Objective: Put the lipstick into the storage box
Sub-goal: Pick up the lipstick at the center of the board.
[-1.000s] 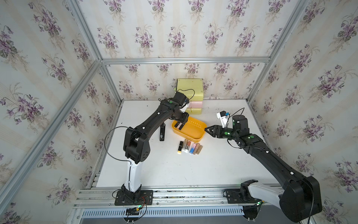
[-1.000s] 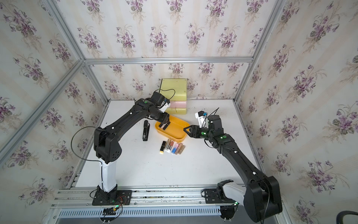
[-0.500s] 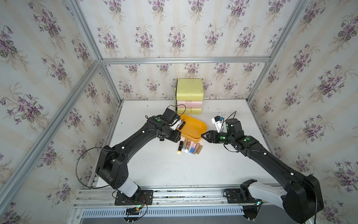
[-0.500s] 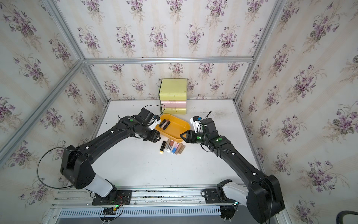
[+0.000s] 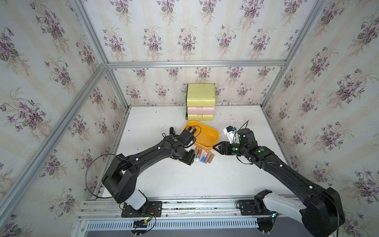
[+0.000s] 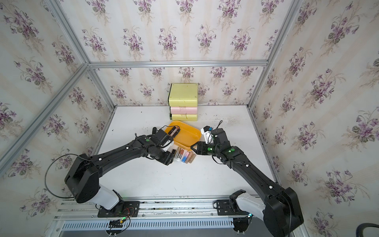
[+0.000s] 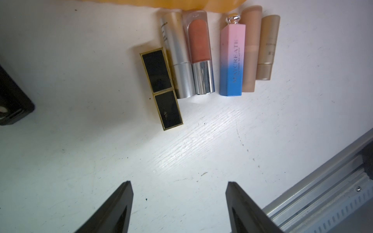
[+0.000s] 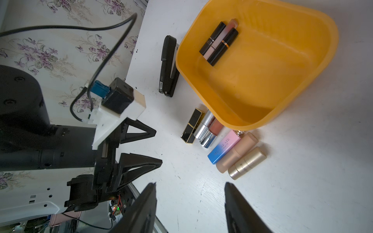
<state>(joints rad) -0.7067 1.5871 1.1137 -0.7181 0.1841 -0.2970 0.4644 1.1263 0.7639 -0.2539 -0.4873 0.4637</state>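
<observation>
The storage box (image 8: 262, 80) is glowing orange-yellow around two black lipsticks (image 8: 223, 47) and a pale pink lipstick (image 8: 227, 28). At its 6 o'clock, on the white tabletop (image 5: 184, 180), a row is lying:
- a black-and-gold lipstick (image 7: 161, 88)
- a silver lipstick (image 7: 178, 60)
- a coral lipstick (image 7: 198, 46)
- a pink-to-blue lipstick (image 7: 232, 60)
- a beige lipstick (image 7: 250, 50)
- a gold lipstick (image 7: 267, 48)

At its 12 o'clock the drawer unit (image 5: 200, 100) is showing pale yellow and pink. The wallpaper (image 5: 184, 41) is showing purple flowers on cream stripes.

Orange storage box (image 8: 262, 80) holds three lipsticks (image 8: 219, 43); six-lipstick row (image 7: 232, 60) lies just beside.

Three lipsticks (image 8: 219, 43) in storage box (image 5: 207, 135); row of six (image 5: 204, 157) before it; drawer unit (image 5: 200, 102) behind; stapler (image 8: 168, 66) left.
</observation>
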